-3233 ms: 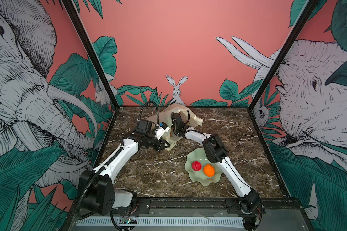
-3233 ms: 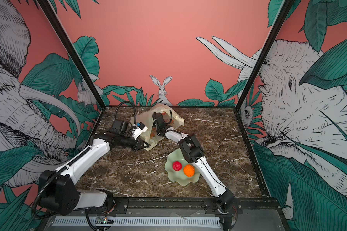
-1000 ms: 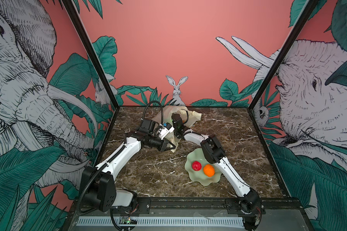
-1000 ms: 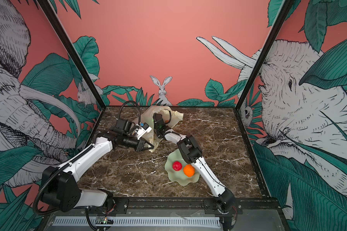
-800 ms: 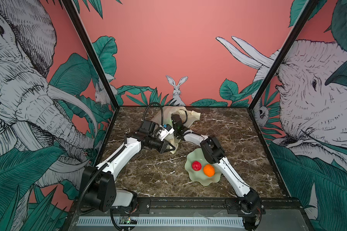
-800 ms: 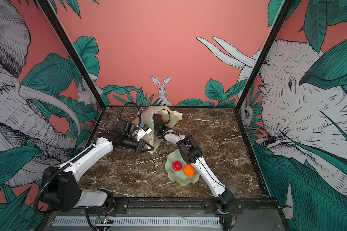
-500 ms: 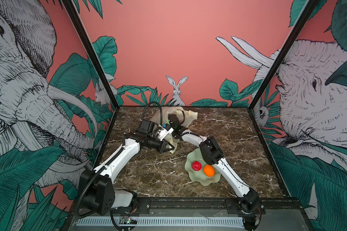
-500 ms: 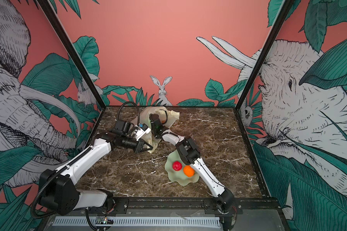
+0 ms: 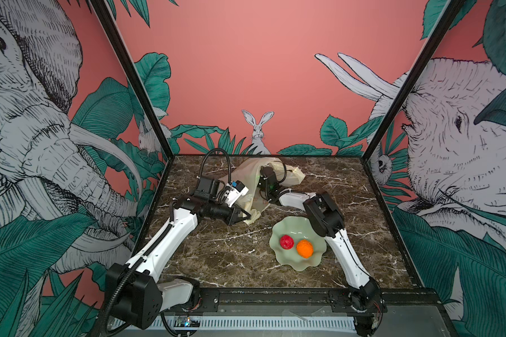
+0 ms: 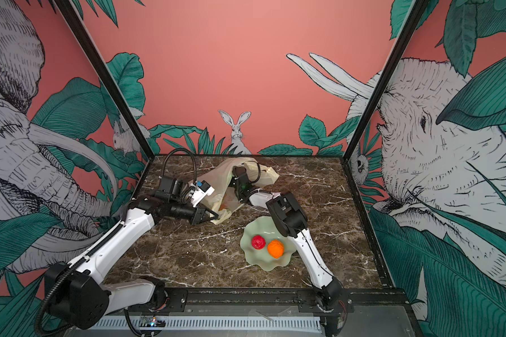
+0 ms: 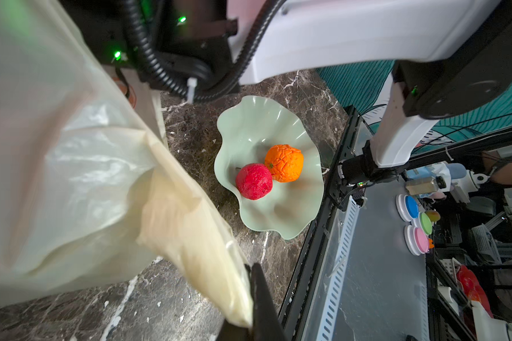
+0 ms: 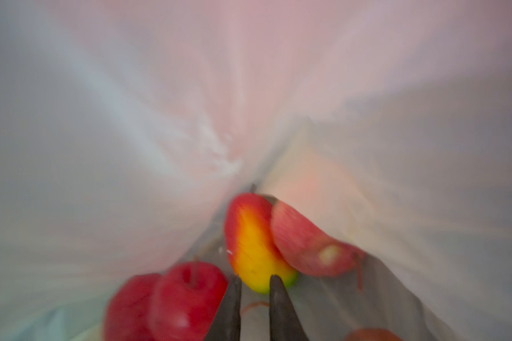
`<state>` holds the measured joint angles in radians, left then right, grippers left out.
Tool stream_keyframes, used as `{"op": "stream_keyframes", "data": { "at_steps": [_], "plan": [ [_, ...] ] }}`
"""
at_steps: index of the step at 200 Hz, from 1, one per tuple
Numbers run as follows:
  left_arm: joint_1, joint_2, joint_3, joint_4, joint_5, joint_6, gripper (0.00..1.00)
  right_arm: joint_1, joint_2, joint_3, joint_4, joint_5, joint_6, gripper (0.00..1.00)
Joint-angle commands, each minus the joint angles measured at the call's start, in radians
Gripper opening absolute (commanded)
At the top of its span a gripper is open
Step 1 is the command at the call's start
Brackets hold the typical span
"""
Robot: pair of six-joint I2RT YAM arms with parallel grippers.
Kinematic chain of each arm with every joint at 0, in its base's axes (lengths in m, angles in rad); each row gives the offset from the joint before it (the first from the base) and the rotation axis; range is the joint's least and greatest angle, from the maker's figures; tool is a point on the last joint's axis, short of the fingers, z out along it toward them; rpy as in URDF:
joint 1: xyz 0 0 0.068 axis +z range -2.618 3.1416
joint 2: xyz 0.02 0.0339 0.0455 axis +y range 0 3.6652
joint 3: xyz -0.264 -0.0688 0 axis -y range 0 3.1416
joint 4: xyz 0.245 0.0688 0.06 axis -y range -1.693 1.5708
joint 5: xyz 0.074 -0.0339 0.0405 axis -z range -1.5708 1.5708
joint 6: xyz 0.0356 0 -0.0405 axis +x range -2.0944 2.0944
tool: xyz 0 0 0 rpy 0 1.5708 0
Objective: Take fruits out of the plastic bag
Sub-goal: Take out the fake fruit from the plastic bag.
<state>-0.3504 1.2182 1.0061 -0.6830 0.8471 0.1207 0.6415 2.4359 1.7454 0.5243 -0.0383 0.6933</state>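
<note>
The plastic bag (image 9: 247,175) is translucent cream-yellow with a faint orange print. Inside it, the right wrist view shows a red-yellow fruit (image 12: 253,245) shading to green at one end, and glossy red fruits (image 12: 189,295). The dish (image 9: 292,232) is plain pale green and carries one red fruit (image 9: 286,242) and one orange fruit (image 9: 304,248). The bench (image 9: 216,256) is dark brown marble with white veining. The walls (image 9: 246,73) are salmon pink with teal leaves and grey line-drawn animals.

Both top views are bright, even and sharp; the right wrist view blurs softly inside the plastic bag (image 12: 101,118).
</note>
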Motion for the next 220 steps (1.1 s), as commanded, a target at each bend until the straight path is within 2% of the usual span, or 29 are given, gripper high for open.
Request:
{"op": "stream_keyframes", "data": {
  "at_steps": [1, 32, 57, 65, 80, 102, 128, 173, 220],
  "plan": [
    [0.008, -0.053, -0.042, -0.018, 0.008, -0.014, 0.0, -0.026, -0.138, -0.122, 0.182, 0.03, -0.018, 0.17],
    [0.014, -0.067, -0.062, 0.014, 0.033, -0.04, 0.0, -0.068, -0.291, -0.318, 0.188, 0.018, -0.044, 0.16],
    [0.016, -0.057, -0.061, 0.019, 0.046, -0.051, 0.0, -0.083, -0.421, -0.426, 0.079, 0.018, -0.115, 0.18],
    [0.018, -0.052, -0.067, 0.02, 0.036, -0.053, 0.0, -0.085, -0.45, -0.459, 0.021, 0.016, -0.155, 0.21],
    [0.017, -0.035, -0.088, 0.021, 0.006, -0.056, 0.0, -0.084, -0.475, -0.463, -0.086, -0.001, -0.219, 0.38],
    [0.019, 0.002, -0.12, 0.045, -0.018, -0.076, 0.0, -0.085, -0.467, -0.464, -0.178, -0.012, -0.268, 0.5],
    [0.018, 0.023, -0.142, 0.089, -0.023, -0.105, 0.0, -0.084, -0.433, -0.44, -0.256, -0.038, -0.279, 0.59],
    [0.018, 0.034, -0.171, 0.141, -0.02, -0.121, 0.0, -0.083, -0.366, -0.353, -0.277, -0.119, -0.238, 0.68],
    [0.018, 0.083, -0.165, 0.159, -0.001, -0.109, 0.0, -0.063, -0.331, -0.327, -0.316, -0.079, -0.221, 0.73]
  ]
}}
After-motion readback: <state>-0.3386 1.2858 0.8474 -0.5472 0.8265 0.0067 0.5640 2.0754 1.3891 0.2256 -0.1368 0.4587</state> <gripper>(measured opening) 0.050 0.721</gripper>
